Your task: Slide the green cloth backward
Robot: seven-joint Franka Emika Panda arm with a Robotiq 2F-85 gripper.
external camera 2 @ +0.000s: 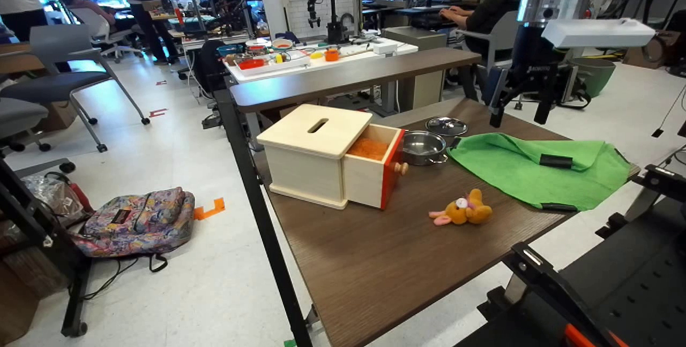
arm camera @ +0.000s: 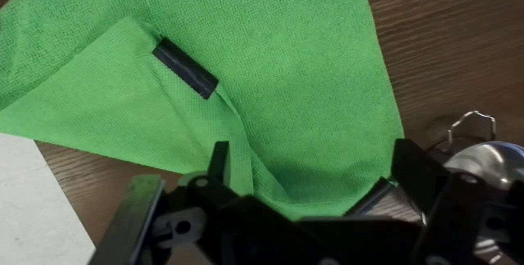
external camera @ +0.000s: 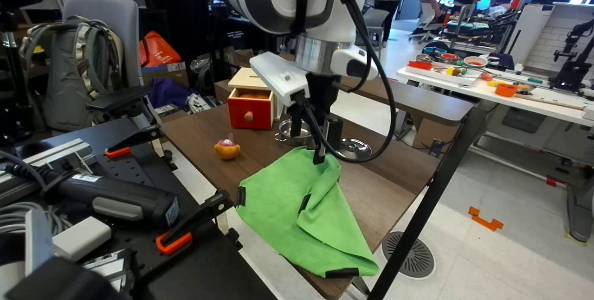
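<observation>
The green cloth lies rumpled on the brown table, one part folded over itself, with black strips at its edges. In an exterior view it hangs past the table's near edge. It also shows in an exterior view and fills much of the wrist view. My gripper is open and empty, pointing down above the cloth's end nearest the pot. In the wrist view the gripper has its fingers wide apart over the cloth, one over the folded part, one near the edge by the pot. It seems apart from the cloth.
A steel pot and its lid stand close to the cloth. A wooden box with an open red-fronted drawer is beside the pot. A small orange plush toy lies near the table edge. A black bench adjoins.
</observation>
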